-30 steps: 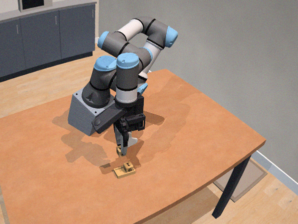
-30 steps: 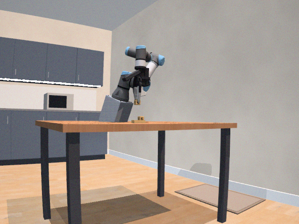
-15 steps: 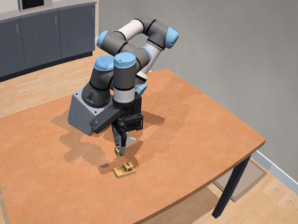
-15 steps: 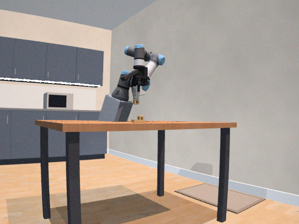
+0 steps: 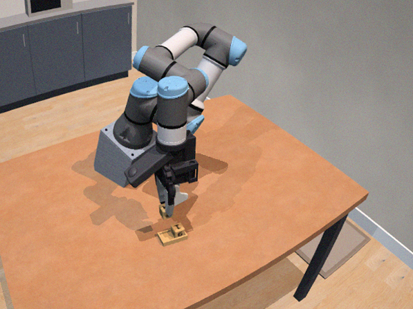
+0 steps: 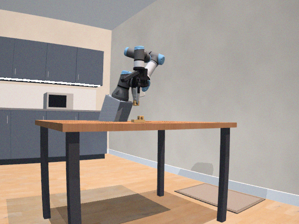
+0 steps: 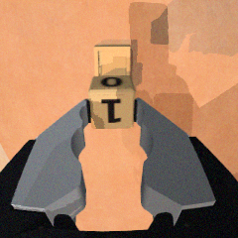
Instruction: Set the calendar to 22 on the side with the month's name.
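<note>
My gripper (image 5: 167, 210) is shut on a wooden number cube (image 7: 112, 101) and holds it in the air above the tray. In the wrist view the held cube shows a 1 on the face towards the camera and a 0 on the far face. The wooden tray (image 5: 172, 236) lies on the table below it. A second cube (image 5: 178, 230) sits in the tray's right slot, with a 1 on top and a 6 on its front. The tray's left slot is empty. In the wrist view the tray (image 7: 113, 59) shows just beyond the held cube. The gripper also shows in the exterior view (image 6: 136, 103), above the tray (image 6: 138, 119).
The arm's grey base block (image 5: 120, 159) stands on the table behind and left of the tray. The table's front edge lies a short way in front of the tray.
</note>
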`<state>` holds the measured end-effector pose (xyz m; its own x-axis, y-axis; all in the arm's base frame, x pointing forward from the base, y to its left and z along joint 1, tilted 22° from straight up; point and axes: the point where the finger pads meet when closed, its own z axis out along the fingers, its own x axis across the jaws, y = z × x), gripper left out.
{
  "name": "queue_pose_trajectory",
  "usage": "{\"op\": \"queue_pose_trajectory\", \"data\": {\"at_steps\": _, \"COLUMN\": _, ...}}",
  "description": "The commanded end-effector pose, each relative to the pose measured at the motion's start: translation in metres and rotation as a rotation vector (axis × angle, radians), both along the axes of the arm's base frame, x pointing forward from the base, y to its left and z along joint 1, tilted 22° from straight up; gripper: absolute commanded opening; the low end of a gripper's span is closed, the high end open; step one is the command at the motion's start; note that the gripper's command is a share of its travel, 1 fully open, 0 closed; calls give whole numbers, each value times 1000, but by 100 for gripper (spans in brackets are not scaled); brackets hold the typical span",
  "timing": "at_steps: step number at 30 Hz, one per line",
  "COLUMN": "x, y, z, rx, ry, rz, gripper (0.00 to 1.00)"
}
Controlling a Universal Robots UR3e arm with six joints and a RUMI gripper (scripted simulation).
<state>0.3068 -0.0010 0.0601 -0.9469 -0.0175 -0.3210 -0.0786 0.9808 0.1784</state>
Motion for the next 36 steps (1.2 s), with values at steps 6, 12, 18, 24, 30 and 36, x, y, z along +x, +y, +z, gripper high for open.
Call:
{"op": "queue_pose_trajectory", "data": {"at_steps": 6, "x": 8, "y": 4, "z": -21, "rx": -2, "ry": -1, "rz": 0, "gripper": 10}}
{"op": "queue_pose_trajectory", "data": {"at_steps": 12, "x": 13, "y": 7, "z": -37, "rx": -2, "ry": -1, "rz": 0, "gripper": 10}}
{"op": "queue_pose_trajectory", "data": {"at_steps": 18, "x": 16, "y": 9, "z": -45, "rx": -2, "ry": -1, "rz": 0, "gripper": 10}}
{"op": "queue_pose_trajectory", "data": {"at_steps": 24, "x": 18, "y": 10, "z": -51, "rx": -2, "ry": -1, "rz": 0, "gripper": 10}}
{"op": "queue_pose_trajectory", "data": {"at_steps": 30, "x": 18, "y": 10, "z": -52, "rx": -2, "ry": -1, "rz": 0, "gripper": 10}}
{"op": "queue_pose_trajectory", "data": {"at_steps": 36, "x": 18, "y": 10, "z": -52, "rx": -2, "ry": -1, "rz": 0, "gripper": 10}}
